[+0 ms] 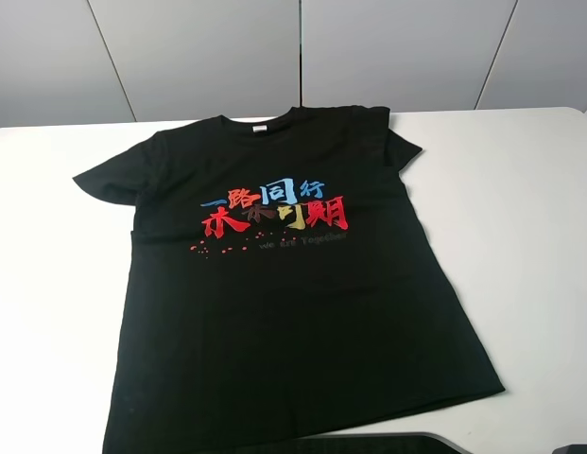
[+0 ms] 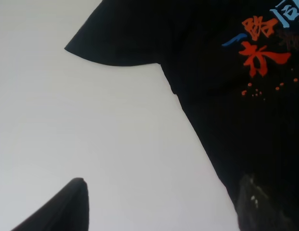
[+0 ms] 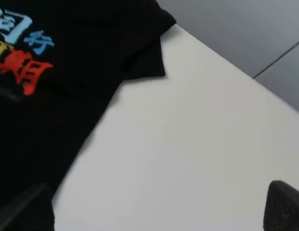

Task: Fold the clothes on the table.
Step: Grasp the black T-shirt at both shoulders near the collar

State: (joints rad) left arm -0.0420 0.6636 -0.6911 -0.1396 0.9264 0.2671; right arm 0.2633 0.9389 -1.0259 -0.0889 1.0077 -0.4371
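Note:
The clothes [image 1: 293, 284] are one black T-shirt with red, blue and yellow characters on the chest, lying flat and face up on the white table [image 1: 520, 236], collar toward the far edge. In the left wrist view my left gripper [image 2: 163, 211] is open: one fingertip [image 2: 62, 207] hangs over bare table [image 2: 91, 134], the other over the shirt's [image 2: 226, 120] side edge below a sleeve [image 2: 115, 43]. In the right wrist view my right gripper [image 3: 154, 211] is open too, one fingertip [image 3: 286, 207] over bare table [image 3: 188, 144], the other over the shirt [image 3: 53, 96]. Neither holds anything.
Grey wall panels [image 1: 274, 47] stand behind the table's far edge. A dark shape [image 1: 369, 443] juts in at the near edge below the shirt's hem, and another [image 1: 577, 449] at the near right corner. White tabletop shows on both sides of the shirt.

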